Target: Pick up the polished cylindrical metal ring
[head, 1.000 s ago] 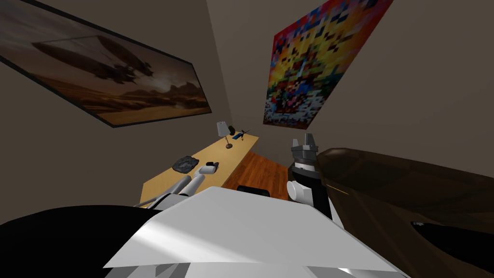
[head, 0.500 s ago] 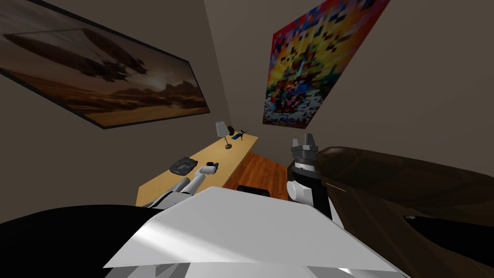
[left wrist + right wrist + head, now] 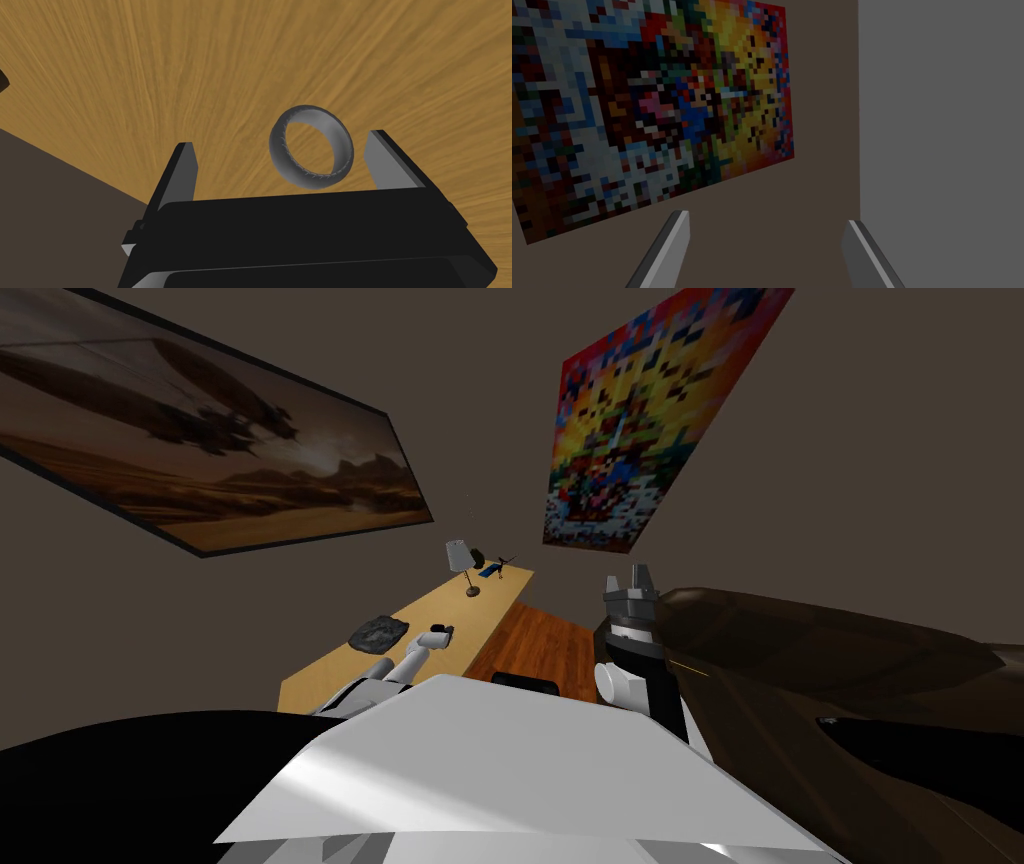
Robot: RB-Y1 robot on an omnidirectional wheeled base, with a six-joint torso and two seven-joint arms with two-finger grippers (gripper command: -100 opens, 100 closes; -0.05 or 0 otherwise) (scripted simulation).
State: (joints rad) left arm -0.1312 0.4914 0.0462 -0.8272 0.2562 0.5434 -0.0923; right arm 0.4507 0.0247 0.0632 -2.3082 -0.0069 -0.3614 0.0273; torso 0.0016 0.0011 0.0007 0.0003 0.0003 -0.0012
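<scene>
A grey ring point(image 3: 311, 146) with a finely notched edge lies on a light wooden tabletop point(image 3: 210, 75). My left gripper point(image 3: 281, 140) is just above it and open. The ring sits between the two fingers, nearer one than the other, and touches neither. In the head view the left gripper point(image 3: 440, 633) hangs over the near part of the long wooden table point(image 3: 490, 598). My right gripper point(image 3: 630, 583) is raised to the right of the table, and its fingers point(image 3: 672, 240) stand open with nothing between them.
On the table, a dark crumpled lump point(image 3: 378, 634) lies left of the left hand. A small lamp point(image 3: 460, 558) and a few small items stand at the far end. A dark brown piece of furniture point(image 3: 800, 648) stands close on the right, with reddish wooden floor point(image 3: 540, 643) between.
The whole head view has drifted slightly, so I have turned a little. Both arms hold their places and both grippers stay open.
</scene>
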